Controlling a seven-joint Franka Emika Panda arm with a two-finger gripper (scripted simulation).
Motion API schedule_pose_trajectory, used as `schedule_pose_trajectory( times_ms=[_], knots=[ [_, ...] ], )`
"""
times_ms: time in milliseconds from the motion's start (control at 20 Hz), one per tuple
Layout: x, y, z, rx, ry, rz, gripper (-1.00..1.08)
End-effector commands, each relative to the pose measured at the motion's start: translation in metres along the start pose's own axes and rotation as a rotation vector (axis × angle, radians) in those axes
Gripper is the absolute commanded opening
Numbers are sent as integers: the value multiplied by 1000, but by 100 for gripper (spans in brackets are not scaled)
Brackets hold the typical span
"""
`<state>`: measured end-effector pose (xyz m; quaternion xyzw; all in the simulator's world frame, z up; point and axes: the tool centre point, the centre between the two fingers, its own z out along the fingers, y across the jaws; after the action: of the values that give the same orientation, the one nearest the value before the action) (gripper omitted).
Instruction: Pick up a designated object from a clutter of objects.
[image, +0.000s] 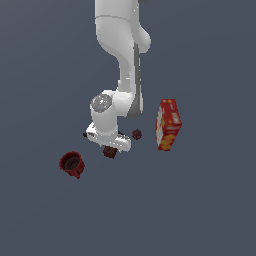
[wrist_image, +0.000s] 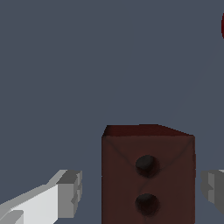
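Observation:
The designated object, a small dark red-brown block with two round holes in its face, sits on the grey floor just under the arm's hand. My gripper is lowered over it. In the wrist view the gripper stands open, one grey fingertip on one side of the block and the other on the opposite side. A visible gap remains between each fingertip and the block. The clutter of objects lies spread around it.
A dark red mug lies towards the exterior view's left of the block. A small dark ball and a tall red-and-yellow box are towards its right. A black tool tip pokes out behind the hand.

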<state>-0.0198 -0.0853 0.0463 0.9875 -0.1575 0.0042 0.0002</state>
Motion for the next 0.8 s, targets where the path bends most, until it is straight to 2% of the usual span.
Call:
schedule_pose_trajectory(
  times_ms=[0, 250, 300, 750],
  knots=[
    [-4, 0, 13, -1, -9, 0, 100],
    [-3, 0, 19, -1, -9, 0, 100],
    [-3, 0, 19, -1, -9, 0, -100],
    [-3, 0, 19, -1, -9, 0, -100]
  ],
)
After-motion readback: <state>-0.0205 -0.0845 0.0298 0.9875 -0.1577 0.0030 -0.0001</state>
